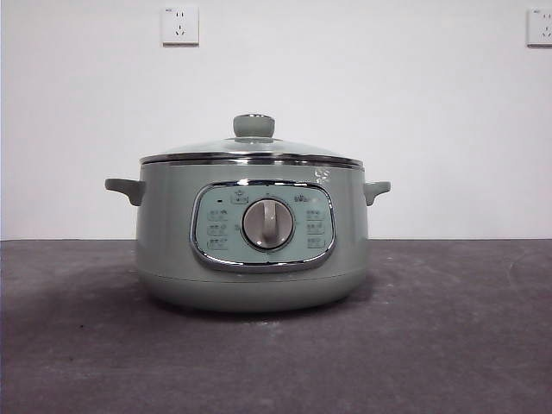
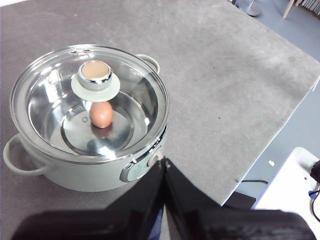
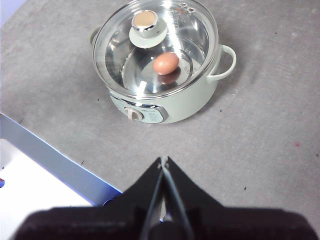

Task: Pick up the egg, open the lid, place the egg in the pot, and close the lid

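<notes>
My left gripper [image 2: 164,165] and my right gripper [image 3: 164,162] both hang above the grey table [image 1: 448,345], jaws pressed together, gripping nothing. The pot [image 1: 252,246] stands ahead of and below both tips, nearer my left gripper than my right, its control panel [image 1: 263,226] facing them. The lid [image 2: 90,102] sits seated on the pot's rim, knob [image 1: 254,126] upward. The egg [image 2: 101,114] lies inside the pot on the steel floor, visible through the glass, just beside the knob in both wrist views. Two wall sockets [image 1: 179,25] appear on the wall behind the pot.
</notes>
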